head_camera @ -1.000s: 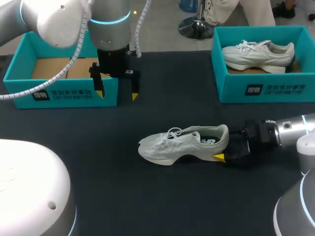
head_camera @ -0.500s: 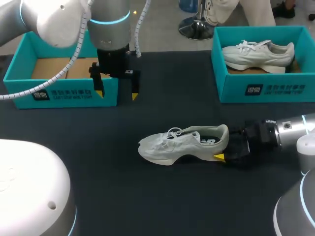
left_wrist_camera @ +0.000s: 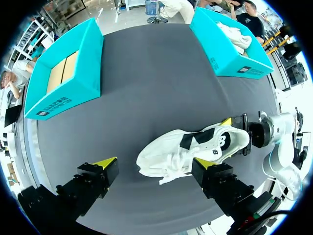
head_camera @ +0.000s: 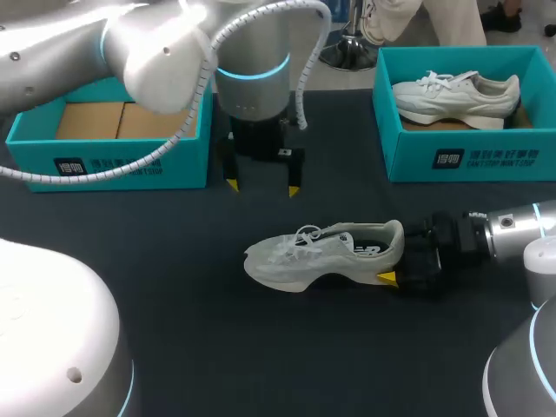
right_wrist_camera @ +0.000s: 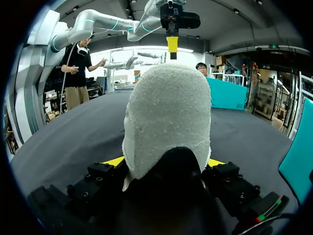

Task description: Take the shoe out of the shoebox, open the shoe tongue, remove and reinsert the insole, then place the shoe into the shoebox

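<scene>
- The right gripper [right_wrist_camera: 166, 164] is clamping the heel of the white running shoe [head_camera: 326, 254], one yellow tip on each side. The shoe is standing on the dark table [head_camera: 174, 287], toe pointing away from the fingers.
- The left gripper [head_camera: 262, 186] is hanging spread wide, with the shoe ahead of it, untouched.
- The teal shoebox [head_camera: 130, 161] beside the left gripper is showing white print, too small to read.

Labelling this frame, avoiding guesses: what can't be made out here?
Insole: right wrist view, the shoe's heel blocks it.
Toe and laces: right wrist view, behind the heel.
Left shoebox, far corner: head view, left arm covers it.
</scene>
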Controlling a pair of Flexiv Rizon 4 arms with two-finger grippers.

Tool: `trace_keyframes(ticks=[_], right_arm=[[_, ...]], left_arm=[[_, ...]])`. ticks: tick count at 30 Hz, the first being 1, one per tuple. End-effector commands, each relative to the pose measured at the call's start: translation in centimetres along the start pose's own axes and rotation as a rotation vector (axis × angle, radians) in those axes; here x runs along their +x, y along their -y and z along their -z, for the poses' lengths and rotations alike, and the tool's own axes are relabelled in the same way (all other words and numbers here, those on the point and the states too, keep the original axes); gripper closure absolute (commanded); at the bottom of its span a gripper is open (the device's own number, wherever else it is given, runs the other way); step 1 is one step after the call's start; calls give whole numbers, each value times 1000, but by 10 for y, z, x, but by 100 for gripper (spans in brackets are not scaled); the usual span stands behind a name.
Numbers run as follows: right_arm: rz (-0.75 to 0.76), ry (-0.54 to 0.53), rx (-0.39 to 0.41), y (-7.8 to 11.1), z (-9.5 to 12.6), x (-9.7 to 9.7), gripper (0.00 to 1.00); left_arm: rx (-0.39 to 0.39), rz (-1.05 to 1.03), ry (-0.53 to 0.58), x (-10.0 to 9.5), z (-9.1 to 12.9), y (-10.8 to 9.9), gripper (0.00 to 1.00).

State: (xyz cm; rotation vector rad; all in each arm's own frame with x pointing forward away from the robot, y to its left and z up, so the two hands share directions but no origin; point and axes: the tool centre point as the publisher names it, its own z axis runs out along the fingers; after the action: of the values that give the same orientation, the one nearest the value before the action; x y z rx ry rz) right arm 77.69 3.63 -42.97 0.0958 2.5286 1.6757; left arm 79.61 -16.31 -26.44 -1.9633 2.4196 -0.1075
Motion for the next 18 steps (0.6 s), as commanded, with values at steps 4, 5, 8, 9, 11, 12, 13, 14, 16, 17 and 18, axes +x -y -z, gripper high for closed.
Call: trace_keyframes(ticks=[4, 5, 8, 9, 11, 12, 13, 14, 16, 17, 18], right_arm=[[0, 1, 3, 1, -1, 1, 100], [0, 1, 3, 1, -1, 1, 100], [0, 1, 3, 1, -1, 1, 100], [0, 1, 3, 1, -1, 1, 100], [0, 1, 3, 1, -1, 1, 100], [0, 1, 3, 1, -1, 1, 100], [0, 1, 3, 1, -1, 1, 100], [0, 1, 3, 1, -1, 1, 100], [0, 1, 3, 1, -1, 1, 100], [0, 1, 3, 1, -1, 1, 100], [0, 1, 3, 1, -1, 1, 100]], left_arm=[[-35, -35, 54, 87, -18, 1, 0], [-41, -41, 53, 94, -19, 0, 0], [-52, -47, 64, 109, -25, -3, 0], [-61, -45, 69, 113, -28, -4, 0], [-68, -43, 82, 119, -32, -5, 0], [-71, -46, 86, 122, -33, -6, 0], [-75, -41, 94, 125, -35, -8, 0], [-74, -36, 112, 127, -37, -9, 0], [-77, -18, 133, 130, -40, -10, 0], [-77, -5, 145, 131, -42, -11, 0], [-84, 1, 146, 132, -43, -11, 0]])
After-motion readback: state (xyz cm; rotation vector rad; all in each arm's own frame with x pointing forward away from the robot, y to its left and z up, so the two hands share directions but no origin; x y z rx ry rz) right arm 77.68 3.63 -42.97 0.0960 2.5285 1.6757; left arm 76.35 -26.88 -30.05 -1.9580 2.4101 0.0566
